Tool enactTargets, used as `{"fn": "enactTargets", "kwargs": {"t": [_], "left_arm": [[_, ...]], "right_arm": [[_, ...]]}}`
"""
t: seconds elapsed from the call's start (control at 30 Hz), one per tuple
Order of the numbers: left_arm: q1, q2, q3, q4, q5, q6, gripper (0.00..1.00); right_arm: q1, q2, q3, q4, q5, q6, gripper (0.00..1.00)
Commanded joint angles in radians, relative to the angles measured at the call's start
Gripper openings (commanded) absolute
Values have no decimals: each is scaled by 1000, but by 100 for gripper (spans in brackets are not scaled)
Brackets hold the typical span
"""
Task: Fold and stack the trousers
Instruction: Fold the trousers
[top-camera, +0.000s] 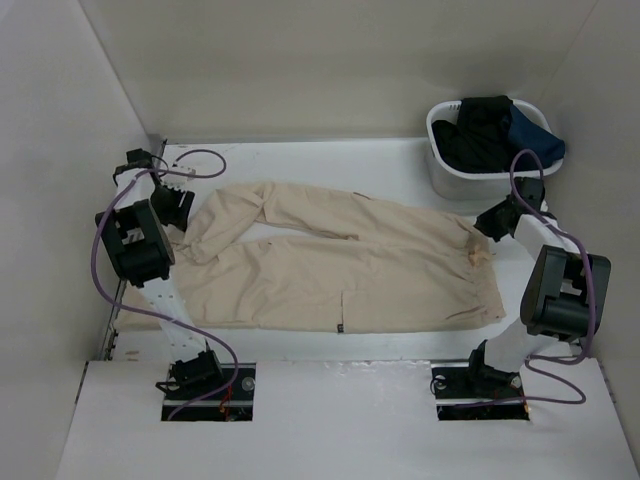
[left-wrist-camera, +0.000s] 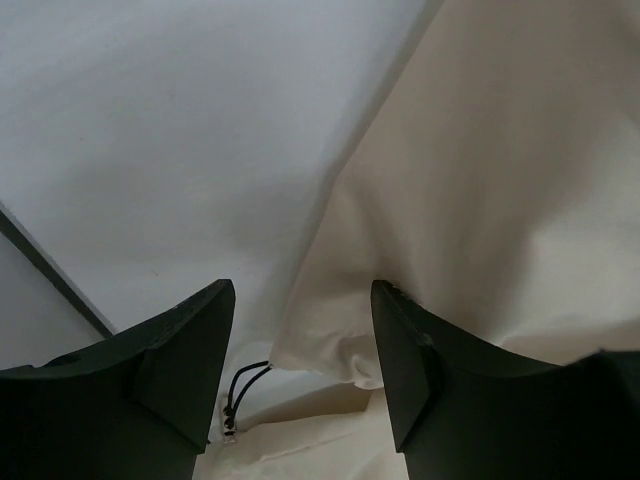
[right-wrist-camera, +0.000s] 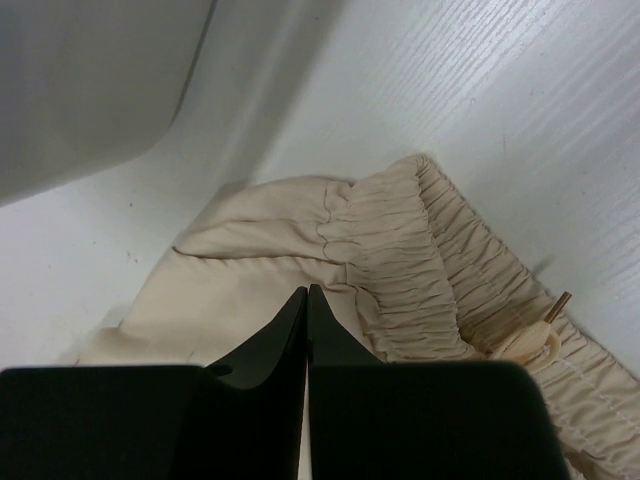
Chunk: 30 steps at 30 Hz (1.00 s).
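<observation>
- We found the trousers (top-camera: 340, 270) spread on the worktop (top-camera: 330, 160), waistband (right-wrist-camera: 400, 250) at 3 o'clock.
- Left gripper (left-wrist-camera: 302, 300) stood spread over a hem (left-wrist-camera: 320, 355).
- Right gripper (right-wrist-camera: 306, 292) was pressed together at the waistband.

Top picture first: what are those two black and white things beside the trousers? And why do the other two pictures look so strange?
Those are two robot arms, the left arm and the right arm, bolted to a white table. The top picture looks down from above. The other two come from little cameras on each wrist, so you see each arm's black jaws up close. Beige trousers lie spread on the table, and a white basket holds dark clothes. The left jaws stand open over a trouser leg's end, holding nothing. The right jaws are shut by the gathered waistband.
</observation>
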Motion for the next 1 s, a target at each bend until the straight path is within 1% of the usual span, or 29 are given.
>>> {"fn": "enactTargets", "kwargs": {"t": [0.0,0.13,0.23,0.27,0.3,0.33,0.37,0.4,0.43,0.5,0.53,0.6,0.63,0.7,0.73,0.8,0.9,0.97], "left_arm": [[19,6,5,-10,-85,21,55],[25,40,-6,2,-102,15,54],[26,39,-14,-35,-93,49,54],[23,37,-15,-64,-86,76,53],[22,39,-18,-100,-82,107,49],[19,46,-20,-145,-73,138,37],[13,56,-20,-179,-62,158,19],[6,63,-20,-197,-57,164,6],[5,65,-20,-199,-56,161,1],[3,47,-20,-156,-62,141,0],[2,25,-17,-112,-69,124,0],[-1,-25,-4,-2,-109,106,0],[-10,-55,-3,67,-143,104,0],[-39,-120,-10,205,-207,125,0],[-58,-148,-15,255,-229,145,0],[-90,-196,-27,331,-252,178,0],[-133,-237,-35,379,-267,213,0],[-153,-251,-41,392,-284,236,1]], "right_arm": [[10,-9,61,-36,26,-24,4],[10,-32,95,-83,64,-45,4],[10,-45,118,-97,78,-48,5],[10,-45,126,-97,78,-50,6],[10,-39,135,-97,78,-53,7],[10,-26,146,-97,78,-56,7],[10,-9,159,-97,73,-56,10],[10,7,173,-97,67,-54,12],[10,24,189,-97,63,-50,16],[10,64,230,-102,41,-44,30],[10,89,254,-111,32,-44,35],[15,139,299,-151,23,-33,49],[19,164,317,-186,24,-24,54],[27,199,330,-235,38,-11,58],[32,213,318,-249,53,-5,60],[35,221,286,-260,85,21,62],[29,224,249,-261,118,85,63],[10,244,253,-266,135,105,63]]}}
